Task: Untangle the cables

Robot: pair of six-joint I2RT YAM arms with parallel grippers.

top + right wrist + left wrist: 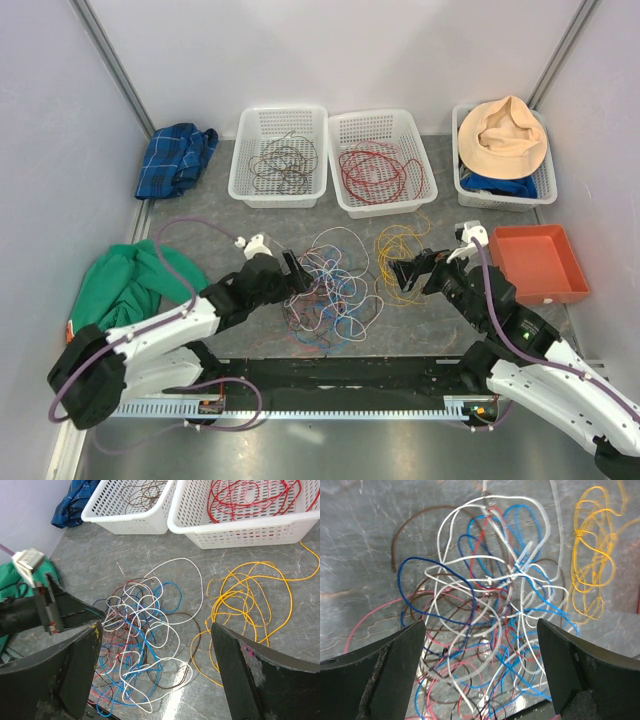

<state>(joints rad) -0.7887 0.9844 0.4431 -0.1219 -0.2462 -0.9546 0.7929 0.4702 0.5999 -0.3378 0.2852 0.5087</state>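
Here the grey surface (215, 225) carries the cables (330, 290) in a tangled heap at its middle, yellow cables (400, 245) just beside; the left tool (298, 272) and right tool (400, 275) flank it, both spread wide, holding nothing.

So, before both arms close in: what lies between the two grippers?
The mixed tangle of cables lies nearer the left gripper, and the yellow cable, in loose loops, nearer the right gripper. The top view shows it.
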